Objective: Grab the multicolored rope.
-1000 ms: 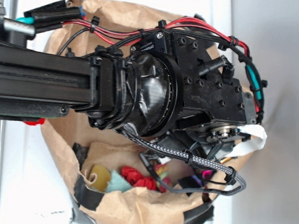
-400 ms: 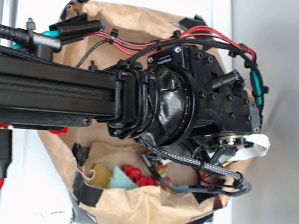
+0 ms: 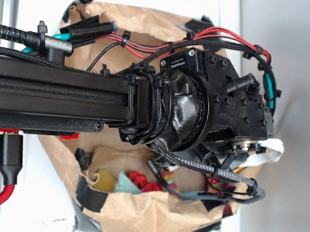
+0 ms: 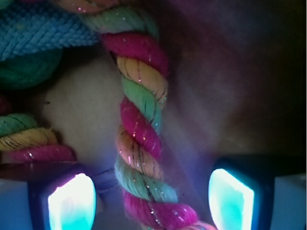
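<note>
The rope [image 4: 140, 129] runs lengthwise between the two glowing fingertips [image 4: 72, 201], closer to the left-hand one in the wrist view, so a squeeze would likely catch it across its twist. The gripper [image 4: 151, 203] is spread wide, pads clear of the cord on both sides, holding nothing yet. A second loop of the same rope lies off to the left-hand finger's side, and a blue knit cloth [image 4: 41, 28] sits ahead and to that side. In the exterior view the arm [image 3: 53, 99] reaches from the left across the top of the paper bag [image 3: 135, 212], gripper pointing down into it, hiding the fingers.
</note>
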Motion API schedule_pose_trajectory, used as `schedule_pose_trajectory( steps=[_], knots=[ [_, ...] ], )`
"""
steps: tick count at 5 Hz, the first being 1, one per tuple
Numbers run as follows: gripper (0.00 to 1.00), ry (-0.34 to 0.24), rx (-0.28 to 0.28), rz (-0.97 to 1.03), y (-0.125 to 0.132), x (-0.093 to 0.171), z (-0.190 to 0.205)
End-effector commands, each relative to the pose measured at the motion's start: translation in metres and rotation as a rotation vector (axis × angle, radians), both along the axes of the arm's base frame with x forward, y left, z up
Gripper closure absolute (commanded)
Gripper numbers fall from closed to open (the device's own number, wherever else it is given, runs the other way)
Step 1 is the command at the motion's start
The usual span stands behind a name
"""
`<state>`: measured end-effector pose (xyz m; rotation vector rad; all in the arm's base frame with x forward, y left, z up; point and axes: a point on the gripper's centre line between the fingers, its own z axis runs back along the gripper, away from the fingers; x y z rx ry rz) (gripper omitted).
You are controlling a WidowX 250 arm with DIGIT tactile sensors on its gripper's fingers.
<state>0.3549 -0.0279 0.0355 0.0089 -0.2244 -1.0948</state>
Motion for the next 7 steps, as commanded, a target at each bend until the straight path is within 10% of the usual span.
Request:
schedule_pose_trajectory(
  steps=[1, 6, 7],
  knots=[
    [1.0, -0.054, -0.018, -0.069, -0.03, 0.012, 0.007],
    [1.0, -0.044, -0.024, 0.008, -0.023, 0.011, 0.016],
    [1.0, -0.063, -0.174, 0.261, 0.014, 0.002, 0.06]
  ],
)
